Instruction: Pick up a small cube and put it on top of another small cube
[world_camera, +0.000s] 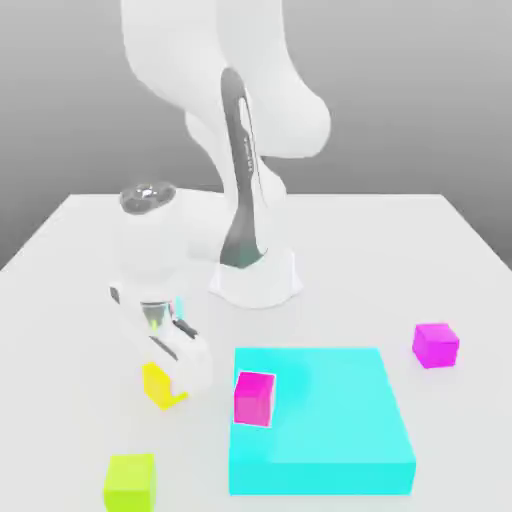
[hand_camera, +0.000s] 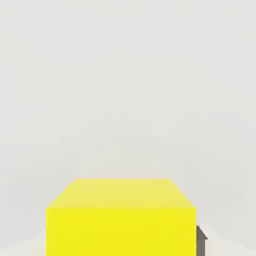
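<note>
Yellow, plain and matte, the small cube (hand_camera: 120, 220) sits between the gripper (world_camera: 172, 378) jaws; grasp state unclear.

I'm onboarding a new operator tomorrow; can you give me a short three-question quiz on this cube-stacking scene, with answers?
1. True or false: the hot-pink cube sits on the table, clear of the big cyan block.
2. Multiple choice: which cube is the gripper down at? A) lime cube B) yellow cube C) magenta cube
3. In a few words: where is the magenta cube relative to the cyan block, in the exterior view?

Key
1. False; it rests on the block's top, near a corner.
2. B; the hand view has the yellow cube close up.
3. On the table, off the block's far corner on the exterior view's right, apart from it.
</note>
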